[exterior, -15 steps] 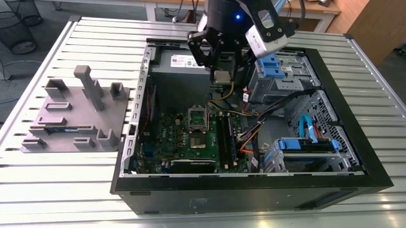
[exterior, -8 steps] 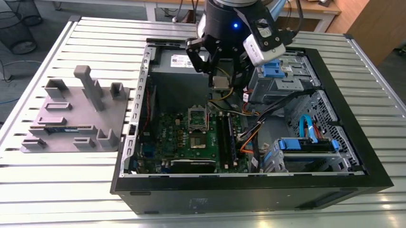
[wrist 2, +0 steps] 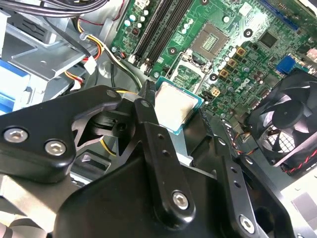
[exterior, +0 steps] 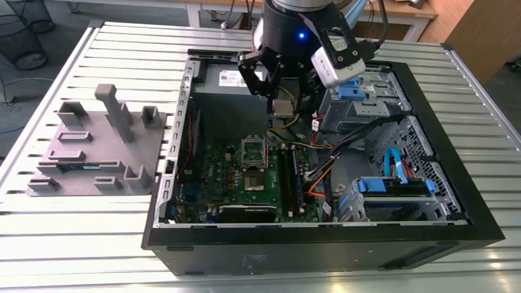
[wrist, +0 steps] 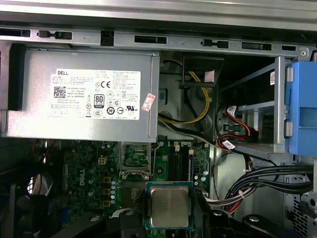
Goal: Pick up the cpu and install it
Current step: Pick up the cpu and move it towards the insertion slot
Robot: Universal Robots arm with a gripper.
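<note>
Gripper: black, angular gripper [exterior: 282, 105] hanging over the open case, its two fingers [wrist 2: 147, 101] pinched tight on opposite edges of the chip.
Cpu: small flat square cpu [exterior: 282, 110] with a dull silver metal lid and thin green rim, held level in the air above the board, not yet seated.
Socket: rectangular shiny metal socket frame with a dark centre [exterior: 255, 160], down on the board, below the chip.
Board: green circuit board [exterior: 232, 177], studded with small parts, flat on the case floor.
Case: black metal tower case [exterior: 456, 213] lying on its side, open, grey steel inside.
Power supply: grey sheet-metal box [wrist: 79, 94] with a white label.
Fan: black plastic bladed fan [wrist 2: 287, 129] beside the board.
Holder: matte grey plastic holder [exterior: 97, 146] with upright blocks, at the exterior view's left of the case; a long narrow green memory stick [exterior: 79, 165] lies in it.
Surface: pale ribbed aluminium table [exterior: 82, 244].
Room: grey floor, a black wire bin [exterior: 24, 36], a wooden panel [exterior: 480, 30].
</note>
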